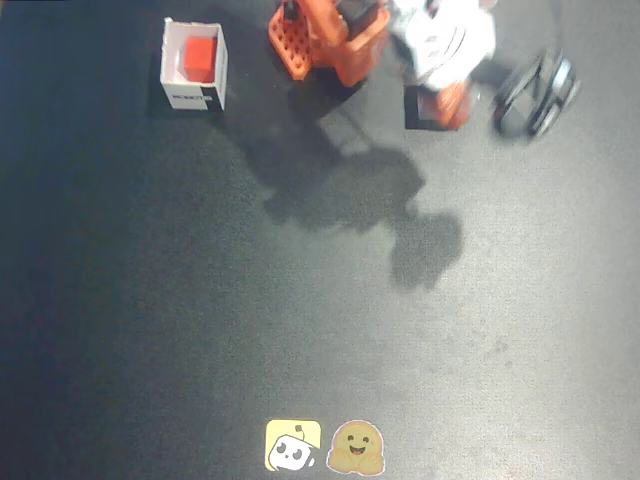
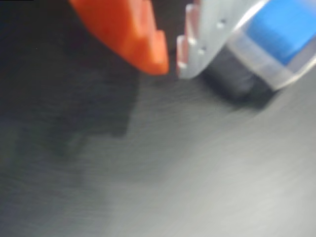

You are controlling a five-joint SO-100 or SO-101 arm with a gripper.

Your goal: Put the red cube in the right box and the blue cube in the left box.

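In the fixed view the red cube [image 1: 200,58] lies inside a white box [image 1: 172,62] at the upper left, its dark label facing the front. The second white box [image 1: 424,110] is at the upper right, mostly hidden under my blurred arm [image 1: 440,45]. The wrist view shows the blue cube [image 2: 289,24] inside that box, whose pale rim [image 2: 276,74] sits at the upper right. My gripper [image 2: 173,68] hovers just left of it over the dark mat. Its orange finger [image 2: 133,34] and white finger [image 2: 202,44] almost meet at the tips, with nothing between them.
The arm's orange base [image 1: 330,35] stands at the top centre of the fixed view. A black part of my moving arm shows right of the second box. Two stickers [image 1: 325,447] sit at the mat's front edge.
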